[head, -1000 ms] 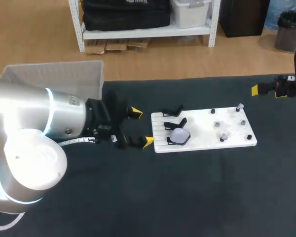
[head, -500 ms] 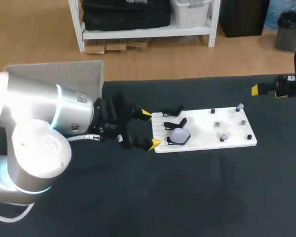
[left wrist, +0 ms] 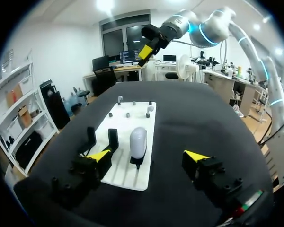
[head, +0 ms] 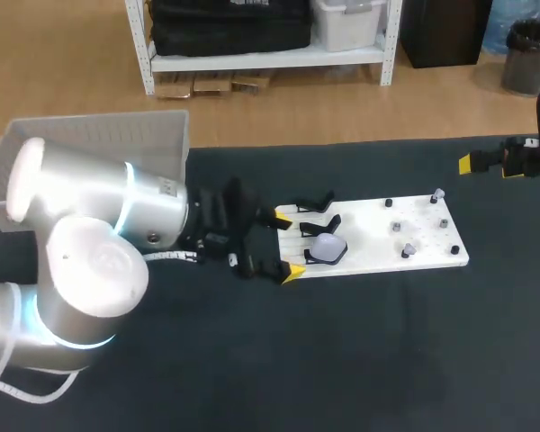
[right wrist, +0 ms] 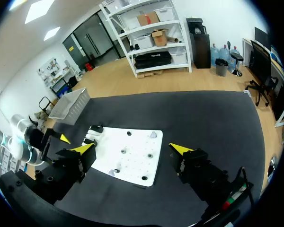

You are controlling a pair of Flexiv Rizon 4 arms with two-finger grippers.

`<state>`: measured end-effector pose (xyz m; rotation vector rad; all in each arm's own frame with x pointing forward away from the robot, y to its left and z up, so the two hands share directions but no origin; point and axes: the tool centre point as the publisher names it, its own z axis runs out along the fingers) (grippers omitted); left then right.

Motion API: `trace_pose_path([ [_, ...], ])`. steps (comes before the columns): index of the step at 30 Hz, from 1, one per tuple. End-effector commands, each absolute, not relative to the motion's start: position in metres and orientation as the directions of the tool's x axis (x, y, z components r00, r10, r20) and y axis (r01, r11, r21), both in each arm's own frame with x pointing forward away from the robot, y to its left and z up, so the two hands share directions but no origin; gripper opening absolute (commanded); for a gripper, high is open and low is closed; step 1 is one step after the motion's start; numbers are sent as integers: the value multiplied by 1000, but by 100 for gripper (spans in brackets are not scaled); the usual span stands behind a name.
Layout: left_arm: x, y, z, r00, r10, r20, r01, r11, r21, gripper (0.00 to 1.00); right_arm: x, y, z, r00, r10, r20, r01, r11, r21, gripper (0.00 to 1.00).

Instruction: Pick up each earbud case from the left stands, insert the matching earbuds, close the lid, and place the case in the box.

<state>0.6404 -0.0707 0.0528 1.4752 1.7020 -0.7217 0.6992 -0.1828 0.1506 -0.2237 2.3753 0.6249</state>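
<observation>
No text, number or sign can be read anywhere.

The pale oval earbud case (head: 327,246) has a plain shell with no visible print. The flat white plastic board (head: 369,236) under it is plain too.

The thin white strip (head: 166,256) along the wrist of the silver left arm (head: 99,216) has small dark marks, too small to read.
</observation>
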Motion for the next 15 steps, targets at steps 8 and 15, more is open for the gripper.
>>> trace_pose_path([
  [8, 656, -86, 35, -57, 541, -839, 987, 159, 35, 100, 699, -184, 150, -766, 2, -643, -317, 869, 380, 100],
  [15, 660, -97, 28, -49, 541, -839, 989, 147, 36, 100, 699, -184, 150, -766, 2, -643, -317, 869, 380, 100],
])
